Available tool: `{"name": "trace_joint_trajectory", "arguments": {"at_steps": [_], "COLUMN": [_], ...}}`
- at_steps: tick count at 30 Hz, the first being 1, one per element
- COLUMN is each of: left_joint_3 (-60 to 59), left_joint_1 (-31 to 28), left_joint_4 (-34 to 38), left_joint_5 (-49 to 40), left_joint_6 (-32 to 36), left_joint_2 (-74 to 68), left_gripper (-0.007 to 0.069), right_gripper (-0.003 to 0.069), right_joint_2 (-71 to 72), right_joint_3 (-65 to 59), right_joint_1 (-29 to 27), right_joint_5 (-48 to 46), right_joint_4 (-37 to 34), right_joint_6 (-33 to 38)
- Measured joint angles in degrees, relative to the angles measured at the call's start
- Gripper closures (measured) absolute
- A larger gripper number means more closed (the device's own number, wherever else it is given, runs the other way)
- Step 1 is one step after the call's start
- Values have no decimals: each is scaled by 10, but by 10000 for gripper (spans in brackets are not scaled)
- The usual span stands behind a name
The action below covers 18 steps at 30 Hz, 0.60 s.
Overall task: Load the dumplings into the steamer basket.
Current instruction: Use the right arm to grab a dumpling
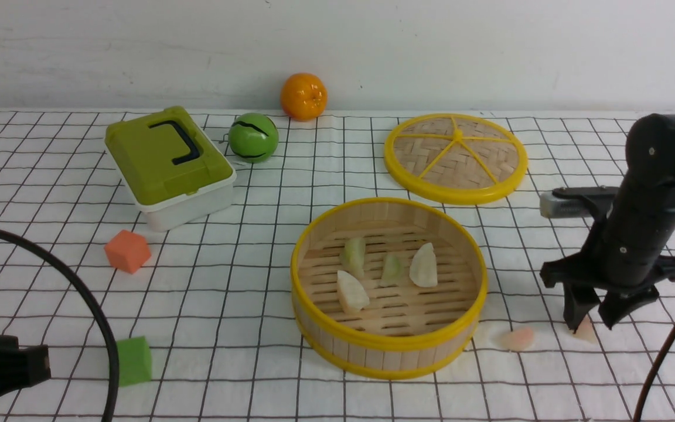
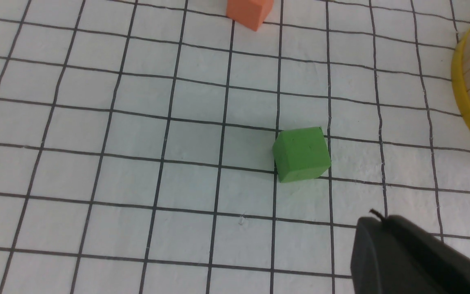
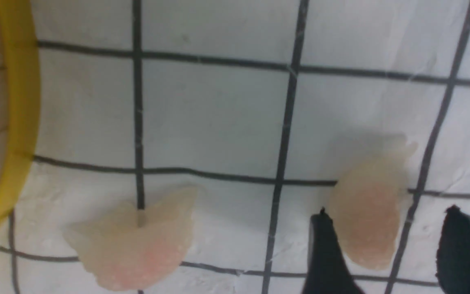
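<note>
The steamer basket (image 1: pixel 388 347) stands mid-table with several dumplings on its slatted floor: two pale green (image 1: pixel 354 255) and two cream-white (image 1: pixel 424 265). Two pinkish dumplings lie on the cloth to its right, one (image 1: pixel 518 339) beside the basket wall and one (image 1: pixel 585 330) further right. My right gripper (image 1: pixel 592 322) is down over the further one (image 3: pixel 367 208); its jaws straddle it, still apart, with a gap on one side. The nearer pinkish dumpling (image 3: pixel 137 241) lies by the basket rim (image 3: pixel 18 122). My left gripper (image 2: pixel 375 218) hovers at the front left, shut and empty.
The woven lid (image 1: pixel 456 158) lies behind the basket. A green-lidded box (image 1: pixel 169 164), a green ball (image 1: pixel 254 137) and an orange (image 1: pixel 303 96) sit at the back left. An orange cube (image 1: pixel 128 251) and a green cube (image 1: pixel 134 360) lie on the left.
</note>
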State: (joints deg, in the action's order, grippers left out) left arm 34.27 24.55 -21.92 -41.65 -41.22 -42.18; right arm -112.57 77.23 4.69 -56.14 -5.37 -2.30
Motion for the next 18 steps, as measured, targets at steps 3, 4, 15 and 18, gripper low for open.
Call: {"name": "trace_joint_trajectory", "arguments": {"at_steps": [3, 4, 15, 18], "left_joint_3": [0, 0, 0, 0], "left_joint_1": [0, 0, 0, 0], "left_joint_4": [0, 0, 9, 11], "left_joint_5": [0, 0, 0, 0], "left_joint_6": [0, 0, 0, 0], "left_joint_2": [0, 0, 0, 0], "left_gripper": [636, 636, 636, 636], "right_gripper": [322, 330, 410, 405], "right_joint_2": [0, 3, 21, 31], "right_joint_3": [-29, -35, -56, -57], "right_joint_1": [0, 0, 0, -1], "right_joint_5": [24, 34, 60, 65], "right_joint_4": [3, 3, 6, 6], "right_joint_6": [0, -1, -26, -26]}}
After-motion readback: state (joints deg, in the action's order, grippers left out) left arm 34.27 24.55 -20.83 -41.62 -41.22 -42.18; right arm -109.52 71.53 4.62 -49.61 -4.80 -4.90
